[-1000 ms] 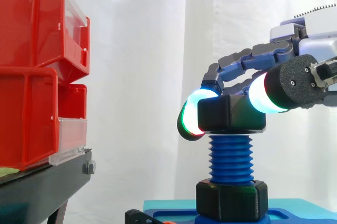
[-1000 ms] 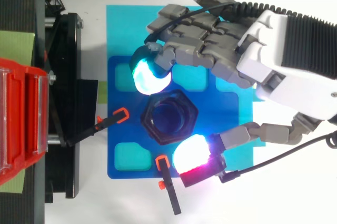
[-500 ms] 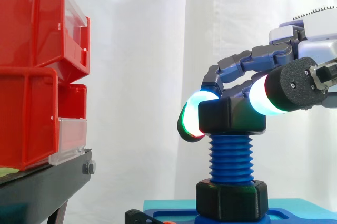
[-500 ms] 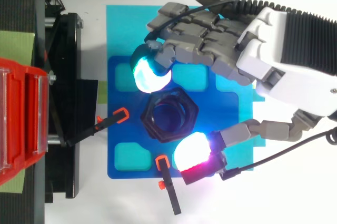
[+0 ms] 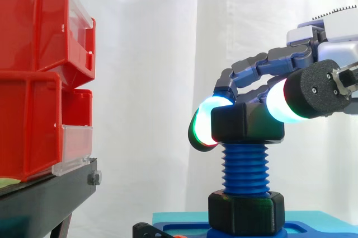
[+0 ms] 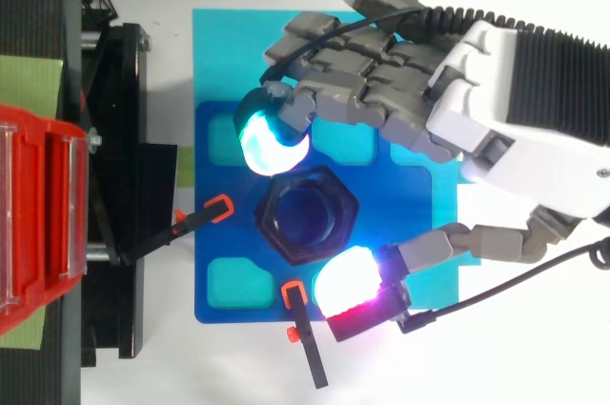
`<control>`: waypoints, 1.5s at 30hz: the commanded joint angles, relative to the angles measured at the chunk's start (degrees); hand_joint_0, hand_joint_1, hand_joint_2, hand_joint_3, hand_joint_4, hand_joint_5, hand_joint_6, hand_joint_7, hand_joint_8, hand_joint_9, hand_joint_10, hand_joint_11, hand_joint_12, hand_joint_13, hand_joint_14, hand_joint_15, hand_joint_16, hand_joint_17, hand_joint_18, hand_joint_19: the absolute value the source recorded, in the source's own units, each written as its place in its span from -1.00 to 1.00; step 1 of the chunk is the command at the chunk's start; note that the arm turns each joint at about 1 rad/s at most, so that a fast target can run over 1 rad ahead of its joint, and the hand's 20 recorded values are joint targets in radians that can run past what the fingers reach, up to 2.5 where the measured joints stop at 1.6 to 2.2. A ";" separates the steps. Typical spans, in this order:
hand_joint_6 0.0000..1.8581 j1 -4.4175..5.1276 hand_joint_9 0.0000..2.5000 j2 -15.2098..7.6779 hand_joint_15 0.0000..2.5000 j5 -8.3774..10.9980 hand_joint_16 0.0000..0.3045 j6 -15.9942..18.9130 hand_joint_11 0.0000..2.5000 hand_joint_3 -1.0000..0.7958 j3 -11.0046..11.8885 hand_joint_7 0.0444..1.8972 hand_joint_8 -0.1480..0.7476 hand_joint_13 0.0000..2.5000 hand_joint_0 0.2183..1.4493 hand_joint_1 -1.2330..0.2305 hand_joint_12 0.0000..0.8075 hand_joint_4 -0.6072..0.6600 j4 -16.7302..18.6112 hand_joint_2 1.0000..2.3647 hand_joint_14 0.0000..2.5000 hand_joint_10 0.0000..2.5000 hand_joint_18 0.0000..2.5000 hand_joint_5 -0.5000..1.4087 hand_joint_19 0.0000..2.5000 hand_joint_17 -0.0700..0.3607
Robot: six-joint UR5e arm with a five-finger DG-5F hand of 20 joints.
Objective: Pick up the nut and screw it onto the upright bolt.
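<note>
A black hexagonal nut (image 5: 246, 124) (image 6: 307, 213) sits on top of the upright blue threaded bolt (image 5: 245, 170), level on its upper threads. The bolt rises from a blue base plate (image 6: 224, 233), with a second black nut (image 5: 246, 211) at its foot. My hand (image 6: 496, 100) (image 5: 313, 53) reaches in from the right. Its curled fingers and thumb pinch the top nut between glowing fingertips (image 6: 272, 141) on the far side and a white glowing pad (image 6: 348, 279) on the near side.
Stacked red bins (image 5: 39, 75) rest on a black stand (image 5: 45, 199) at the left. Two black clamps with orange tips (image 6: 200, 219) (image 6: 303, 334) hold the blue plate at its left and front edges. A white curtain hangs behind.
The hand has shifted slightly around the nut, swinging a little one way and back, while keeping its pinch. The nut stays at the same height on the bolt.
</note>
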 commanded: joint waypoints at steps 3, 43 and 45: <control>-0.46 -0.06 -0.73 0.00 -1.00 -0.42 -0.81 0.00 -1.00 -0.44 -0.20 0.14 -0.11 -0.81 -0.52 -0.27 -0.34 0.29 -0.24 -1.00 -1.00 -1.00 -0.98 -0.69 -1.00 -0.38; -0.46 -0.32 -0.73 0.00 -1.00 -1.92 -0.81 0.00 -1.00 -0.44 -1.08 0.14 -0.11 -0.81 -0.52 -0.28 -0.34 0.29 2.75 -1.00 -1.00 -1.00 -0.98 -0.69 -1.00 -0.38; -0.46 -0.32 -0.73 0.00 -1.00 -2.09 -0.81 0.00 -1.00 -0.44 -1.08 0.14 -0.11 -0.81 -0.52 -0.28 -0.34 0.29 2.75 -1.00 -1.00 -1.00 -0.98 -0.69 -1.00 -0.38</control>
